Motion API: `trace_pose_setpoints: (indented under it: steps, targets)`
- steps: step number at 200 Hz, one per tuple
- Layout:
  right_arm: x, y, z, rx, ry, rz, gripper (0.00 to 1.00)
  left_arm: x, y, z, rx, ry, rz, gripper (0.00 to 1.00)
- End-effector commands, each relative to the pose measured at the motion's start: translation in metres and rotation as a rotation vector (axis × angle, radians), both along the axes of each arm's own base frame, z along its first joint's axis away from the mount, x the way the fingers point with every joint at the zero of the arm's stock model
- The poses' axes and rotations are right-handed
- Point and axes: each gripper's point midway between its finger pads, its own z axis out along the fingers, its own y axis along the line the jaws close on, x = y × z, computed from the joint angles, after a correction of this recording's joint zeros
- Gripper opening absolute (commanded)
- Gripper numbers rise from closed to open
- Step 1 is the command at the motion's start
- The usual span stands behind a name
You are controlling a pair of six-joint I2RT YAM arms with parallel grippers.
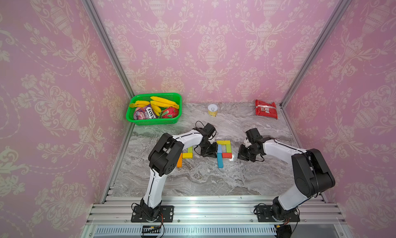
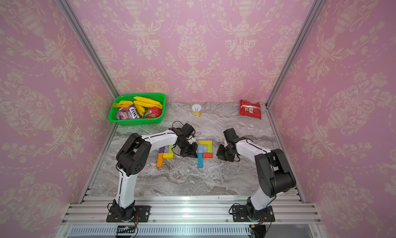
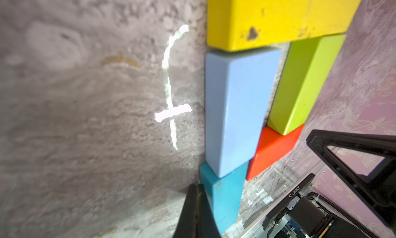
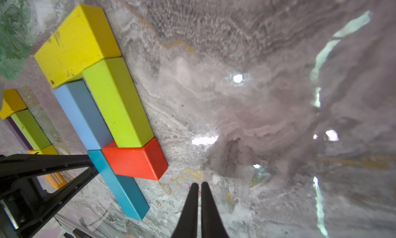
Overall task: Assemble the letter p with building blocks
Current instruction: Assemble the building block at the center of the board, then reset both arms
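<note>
1. My right gripper (image 4: 199, 196) is pinched together, empty, just beside red block (image 4: 134, 161).
2. My left gripper (image 3: 196, 207) is also closed, empty, tips at teal block (image 3: 222, 196); I'd nudge softly to square the stem.
3. Beyond: light blue block (image 3: 237, 110), lime block (image 3: 304, 82), yellow block (image 3: 278, 16) close the loop.

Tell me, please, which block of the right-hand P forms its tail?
The teal block; it alone sticks out beyond the red block closing the loop.
</note>
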Motion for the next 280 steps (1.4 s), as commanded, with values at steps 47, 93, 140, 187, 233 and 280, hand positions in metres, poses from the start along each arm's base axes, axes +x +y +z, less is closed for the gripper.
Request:
trace_pose_setpoints:
  steps: [47,93,140,187,233,280]
  targets:
    - [-0.005,0.0,-0.007,0.007,0.027,0.006,0.09,0.0,-0.001,-0.013,0.029,0.03,0.01,0.0]
    - [-0.006,0.0,-0.007,0.007,0.025,0.002,0.09,-0.001,0.001,-0.012,0.036,0.027,0.021,0.0]
    - [0.006,-0.012,0.035,-0.038,-0.117,-0.02,0.16,0.018,0.041,0.044,0.197,-0.218,0.049,0.01]
    - [0.045,-0.051,0.134,-0.217,-0.487,-0.072,1.0,0.068,0.109,0.179,0.358,-0.789,0.146,0.46]
    - [0.098,-0.147,0.198,-0.544,-0.73,-0.293,1.0,0.121,0.252,0.235,0.47,-1.043,0.52,0.99]
    - [0.13,-0.186,0.126,-0.634,-0.729,-0.306,1.0,0.131,0.334,0.179,0.717,-1.113,0.593,0.99]
